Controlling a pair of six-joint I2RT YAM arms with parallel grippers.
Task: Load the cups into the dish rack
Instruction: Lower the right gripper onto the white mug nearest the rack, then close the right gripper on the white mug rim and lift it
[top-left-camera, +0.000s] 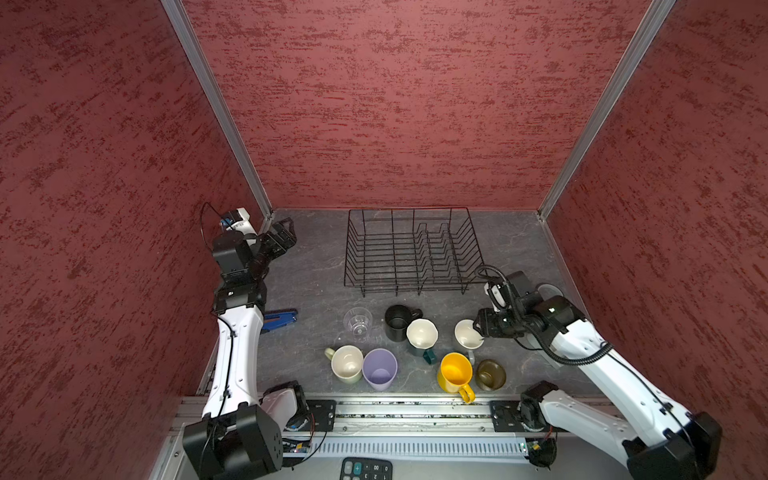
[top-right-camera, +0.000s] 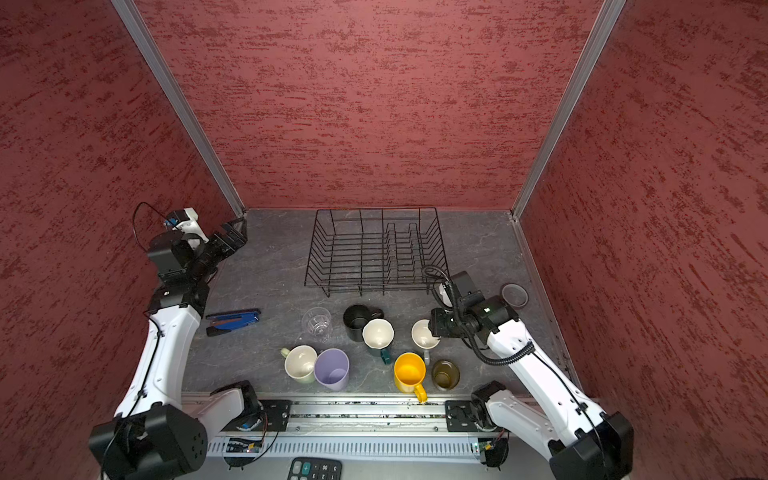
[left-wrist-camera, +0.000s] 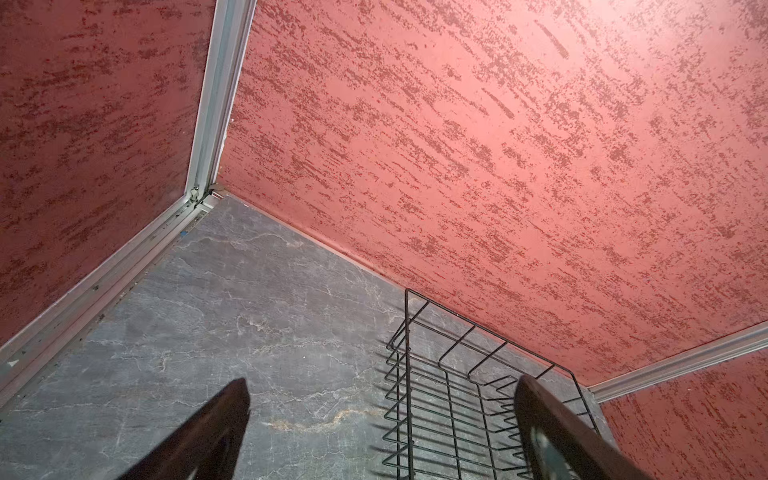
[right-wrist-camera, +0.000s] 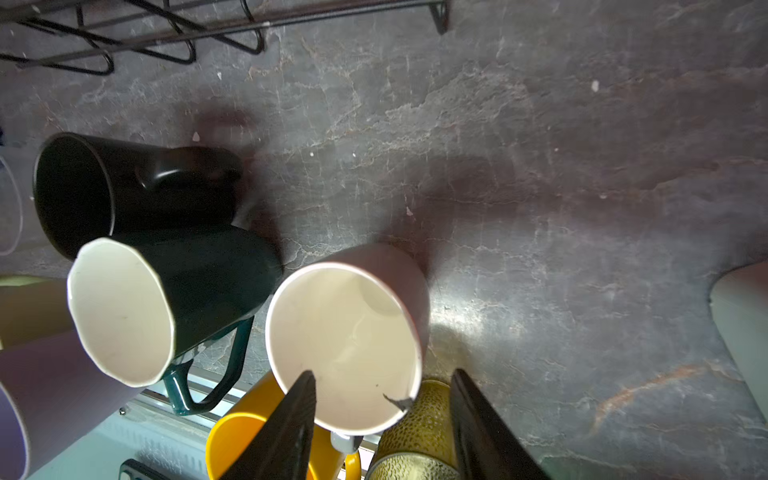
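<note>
Right wrist view: right claw (right-wrist-camera: 382, 372), half spread, straddles the nicked rim of the grey mug (right-wrist-camera: 345, 328), which is glossy cream inside and stands upright on the veined, slate-like surface (right-wrist-camera: 540, 208) near the black wire rack (top-left-camera: 411, 249). Left claw (left-wrist-camera: 383, 379) gapes wide by the far corner, gripping nothing.

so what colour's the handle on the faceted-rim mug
Dark teal handle, clearest in the right wrist view.
</note>
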